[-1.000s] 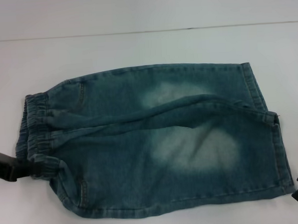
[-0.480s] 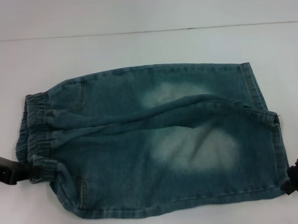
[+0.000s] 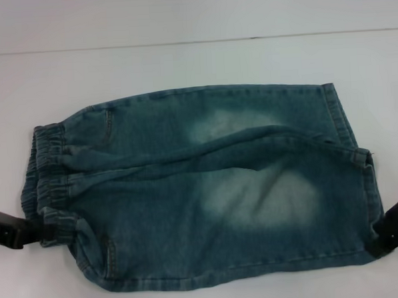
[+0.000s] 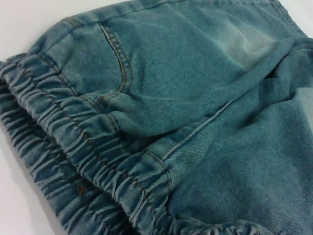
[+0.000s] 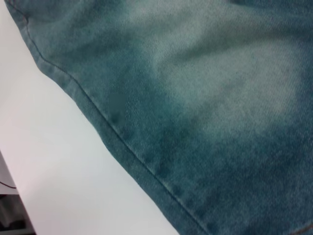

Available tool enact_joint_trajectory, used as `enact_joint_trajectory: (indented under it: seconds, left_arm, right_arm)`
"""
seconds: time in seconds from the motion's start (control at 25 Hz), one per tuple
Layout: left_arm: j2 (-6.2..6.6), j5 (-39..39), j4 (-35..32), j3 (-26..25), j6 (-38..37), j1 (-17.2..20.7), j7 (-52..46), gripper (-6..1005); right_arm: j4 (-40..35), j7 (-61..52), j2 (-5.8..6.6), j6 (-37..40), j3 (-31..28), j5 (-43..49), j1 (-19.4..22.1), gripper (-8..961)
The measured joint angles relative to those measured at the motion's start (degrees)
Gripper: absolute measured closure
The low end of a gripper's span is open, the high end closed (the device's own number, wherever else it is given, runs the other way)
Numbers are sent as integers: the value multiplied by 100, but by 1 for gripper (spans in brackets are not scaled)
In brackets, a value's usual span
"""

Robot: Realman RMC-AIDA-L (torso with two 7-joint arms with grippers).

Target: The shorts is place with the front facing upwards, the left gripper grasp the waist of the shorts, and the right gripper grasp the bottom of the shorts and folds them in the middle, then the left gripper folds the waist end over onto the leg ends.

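Denim shorts lie flat on the white table with a gripper at each end.

The shorts (image 3: pixel 201 185) are spread across the middle of the table (image 3: pixel 194 62), elastic waist toward the robot's left and leg hems toward its right, with a pale faded patch on each leg. The left gripper (image 3: pixel 38 231) sits at the near corner of the waistband, its tip touching the gathered fabric, which bunches there; it is clamped on the cloth. The right gripper (image 3: pixel 384 236) meets the near corner of the leg hem, and its grip is unclear. The left wrist view shows the waistband (image 4: pixel 73 161) and a pocket seam close up.
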State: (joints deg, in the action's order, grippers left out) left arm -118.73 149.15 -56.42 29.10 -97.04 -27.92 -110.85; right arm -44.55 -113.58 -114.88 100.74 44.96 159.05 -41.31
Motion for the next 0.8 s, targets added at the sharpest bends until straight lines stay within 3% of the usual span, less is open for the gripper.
enact_joint_trajectory:
  seconds: [0.12, 0.56, 0.8]
  left_arm:
    - [-1, -2, 0, -16, -13, 2, 2, 974]
    - [-1, -39, 6, -21, -24, 16, 11, 973]
    - [0, -50, 9, -31, -54, 15, -1, 973]
  right_arm:
    - [42, 2, -16, -114, 3, 5, -2, 400]
    - [222, -30, -16, -304, 83, 47, 10, 819]
    - [226, -17, -16, -308, 74, 42, 35, 893]
